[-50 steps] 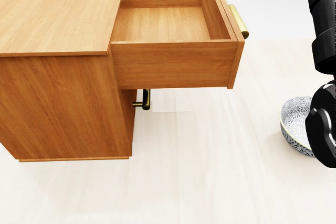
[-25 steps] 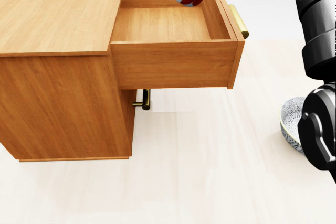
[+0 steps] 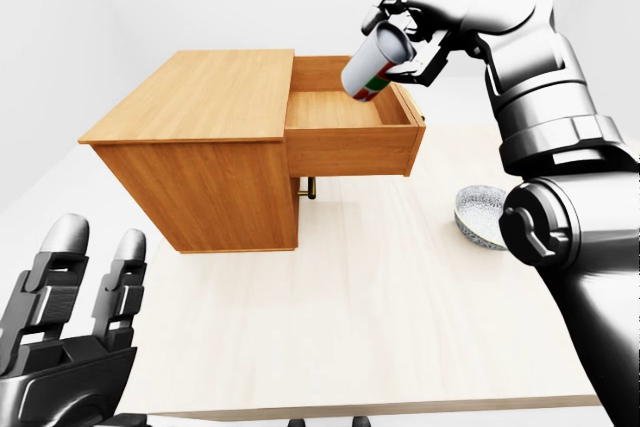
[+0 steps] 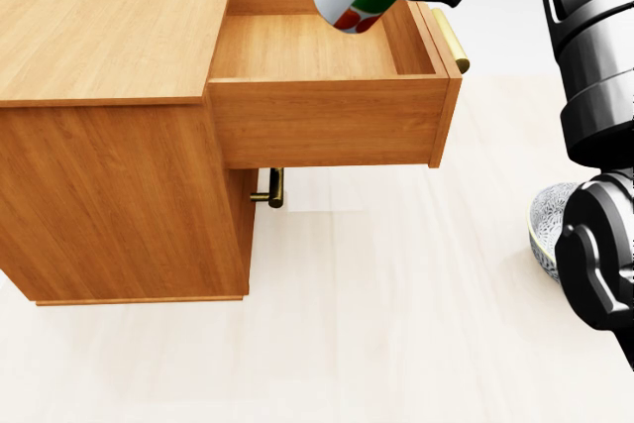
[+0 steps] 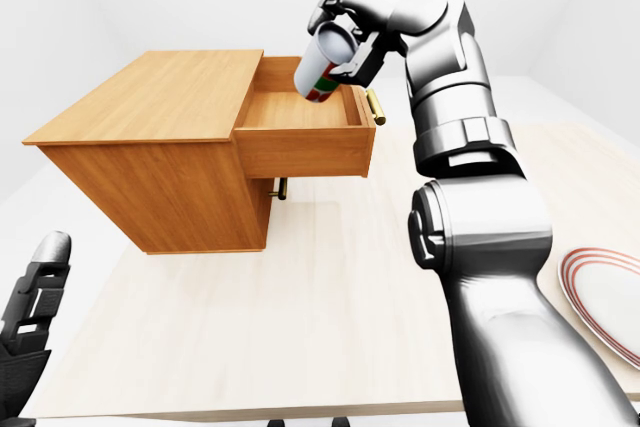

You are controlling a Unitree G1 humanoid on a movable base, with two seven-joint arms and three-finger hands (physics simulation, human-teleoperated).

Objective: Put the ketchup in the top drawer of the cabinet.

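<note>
1. Your right hand [image 3: 415, 32] grips the ketchup [image 3: 374, 65], tilted, above the open top drawer [image 3: 350, 112] near its right wall.
2. Your left hand [image 3: 65, 332] hangs spread, empty, off the bench's [image 3: 380, 317] lower-left corner.

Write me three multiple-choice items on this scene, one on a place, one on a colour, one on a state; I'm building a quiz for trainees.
1. Where is the ketchup bottle?
A. Lying on the table
B. Held tilted above the open top drawer
C. On top of the cabinet

2. What colour is the drawer handle?
A. Brass
B. Black
C. White

3. What state is the left hand in?
A. Gripping the bowl
B. Pushing the drawer
C. Open and empty

Key: 1 B, the right hand holds it over the drawer; 2 A, it gleams golden; 3 C, its fingers are spread apart.
</note>
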